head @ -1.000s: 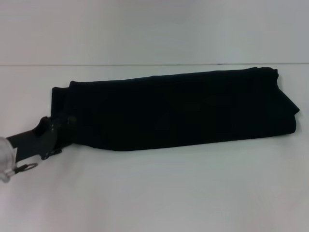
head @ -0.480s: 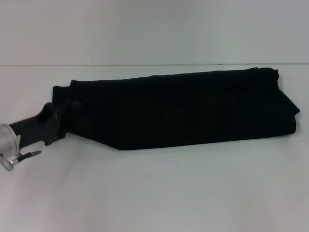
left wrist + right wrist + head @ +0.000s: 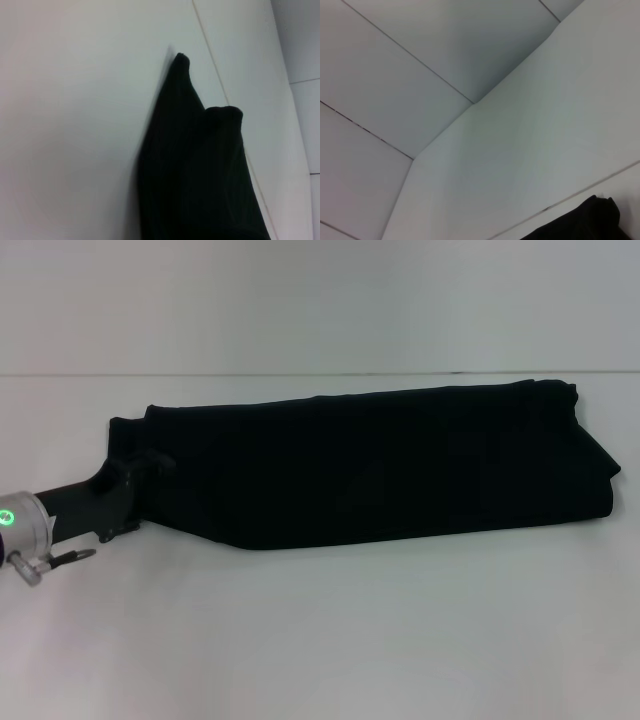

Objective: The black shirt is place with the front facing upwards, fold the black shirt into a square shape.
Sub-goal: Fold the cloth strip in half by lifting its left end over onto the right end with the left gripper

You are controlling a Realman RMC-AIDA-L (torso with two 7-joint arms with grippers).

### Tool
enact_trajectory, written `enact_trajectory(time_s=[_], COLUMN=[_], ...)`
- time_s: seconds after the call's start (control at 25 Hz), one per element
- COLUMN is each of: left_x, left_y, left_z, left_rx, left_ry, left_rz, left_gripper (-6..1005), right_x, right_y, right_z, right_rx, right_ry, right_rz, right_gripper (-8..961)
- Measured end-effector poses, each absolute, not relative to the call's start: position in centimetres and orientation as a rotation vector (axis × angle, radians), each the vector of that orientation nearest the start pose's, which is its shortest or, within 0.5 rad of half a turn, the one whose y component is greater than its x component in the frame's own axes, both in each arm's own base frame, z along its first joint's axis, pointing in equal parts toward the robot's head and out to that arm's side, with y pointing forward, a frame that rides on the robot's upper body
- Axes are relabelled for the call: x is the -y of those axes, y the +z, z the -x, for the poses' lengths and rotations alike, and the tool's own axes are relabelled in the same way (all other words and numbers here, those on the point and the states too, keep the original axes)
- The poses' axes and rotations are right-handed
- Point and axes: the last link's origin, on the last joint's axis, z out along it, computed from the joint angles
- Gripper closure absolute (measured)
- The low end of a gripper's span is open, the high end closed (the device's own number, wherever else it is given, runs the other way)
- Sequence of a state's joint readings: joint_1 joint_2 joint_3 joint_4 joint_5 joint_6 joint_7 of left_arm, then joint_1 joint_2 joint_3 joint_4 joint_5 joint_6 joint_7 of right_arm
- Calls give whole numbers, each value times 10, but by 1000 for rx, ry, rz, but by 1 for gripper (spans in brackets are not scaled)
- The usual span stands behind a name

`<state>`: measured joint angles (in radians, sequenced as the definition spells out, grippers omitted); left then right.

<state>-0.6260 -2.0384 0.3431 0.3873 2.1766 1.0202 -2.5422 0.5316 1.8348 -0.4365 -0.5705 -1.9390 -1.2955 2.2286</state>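
Note:
The black shirt (image 3: 380, 465) lies on the white table (image 3: 330, 630), folded into a long band running left to right, with plain black cloth facing up. My left gripper (image 3: 140, 478) reaches in from the left edge and sits at the band's left end, dark against the dark cloth. The left wrist view shows the shirt (image 3: 200, 165) close up, its end rising in two folded peaks. One corner of the shirt (image 3: 585, 222) shows in the right wrist view. The right arm is out of view.
A seam in the white tabletop runs just behind the shirt. Bare white tabletop stretches in front of the shirt and to its right.
My left gripper has moved up and inward along the shirt's left end, and the wrist has turned so a green light now shows. The shirt's lower left edge has pulled in slightly.

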Motion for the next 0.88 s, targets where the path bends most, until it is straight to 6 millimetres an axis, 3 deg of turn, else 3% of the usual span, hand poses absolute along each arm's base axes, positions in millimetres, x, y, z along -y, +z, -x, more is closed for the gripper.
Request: enact_trajectory(time_s=[0.24,0.44,0.68,0.88], left_x=[-379,-378,-380,-385], left_y=[4,5,6,13], left_z=[332,333,332,323], left_rx=[-2812,-2814,-2797,-2696], left_ry=[1153,1139,1139,1152], left_rz=[-1762,-1773,-1812,-1960], left_gripper=[262,447,578,687], right_x=[-378,-378,-379,-380], right_y=[142,144,144,145], right_z=[-339,-339,-338,-338], right_rx=[-1615,-1614,-1607,-1606], right_ry=[967,976,977,975], right_rz=[1783,1777,1782,1781], right_gripper=[96,97,97,96])
